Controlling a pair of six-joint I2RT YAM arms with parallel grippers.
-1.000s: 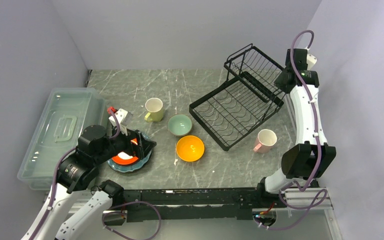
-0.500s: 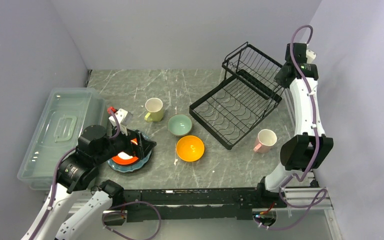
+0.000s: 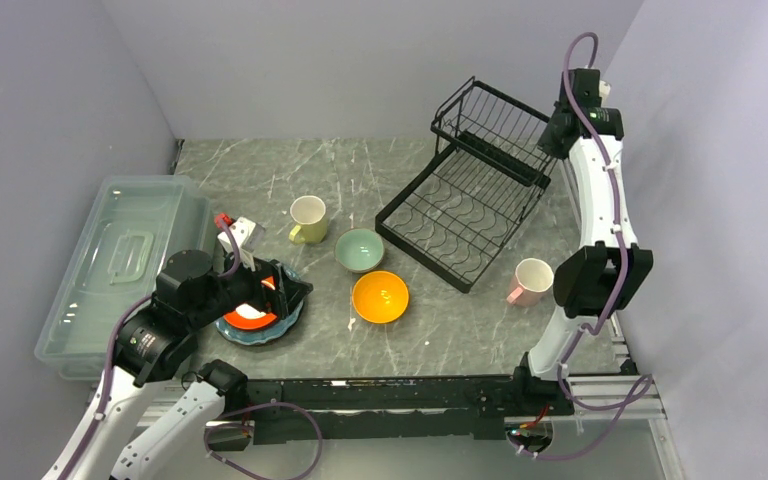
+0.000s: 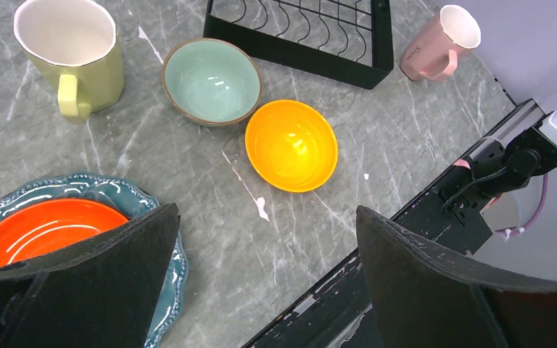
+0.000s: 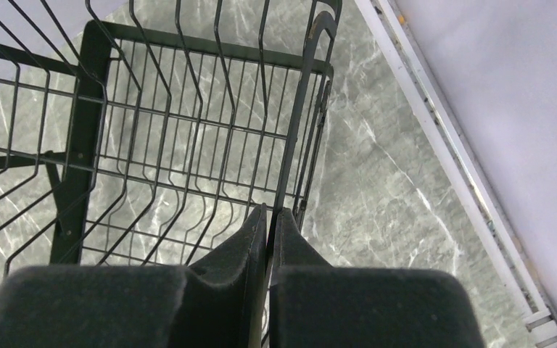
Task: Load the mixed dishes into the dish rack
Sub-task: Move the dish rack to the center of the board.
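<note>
Near edge, lower left of top view: L gripper (image 3: 282,287) hangs over the stacked plates, fingers wide apart, gripping nothing. It sits in the same spot as a sec ago. Small orange-red plate (image 4: 40,232) lies on the teal plates (image 4: 94,185), untouched, w/ the clear bin (image 3: 125,265) just left of the stack.

Mid frame, none of these has shifted: orange-yellow bowl (image 3: 380,296), pale green bowl (image 3: 360,250) just behind it, pale yellow mug (image 3: 308,218) further back-left, pink mug (image 3: 532,280) at right, all on the table (image 3: 260,170).

Further back is the real change. The dish rack (image 3: 465,215) has moved toward the upper left of the frame, and the gap to the pink mug is now wider. The whole rack went, lower tray and raised basket (image 3: 490,120) together. Can't tell if it's lifted or only dragged.

Far right, top of frame: R gripper (image 5: 270,214) has gone from part-open to pinched together on an upright wire at the basket's outer corner. The wrist view shows that wire running down between the pads.

For the task, zero dishes are loaded and the rack is empty. This looks like rack repositioning, prob. to bring it closer to the dishes and the L arm's reach. Risk: a one-wire pinch at a corner may let the rack pivot or slip.
</note>
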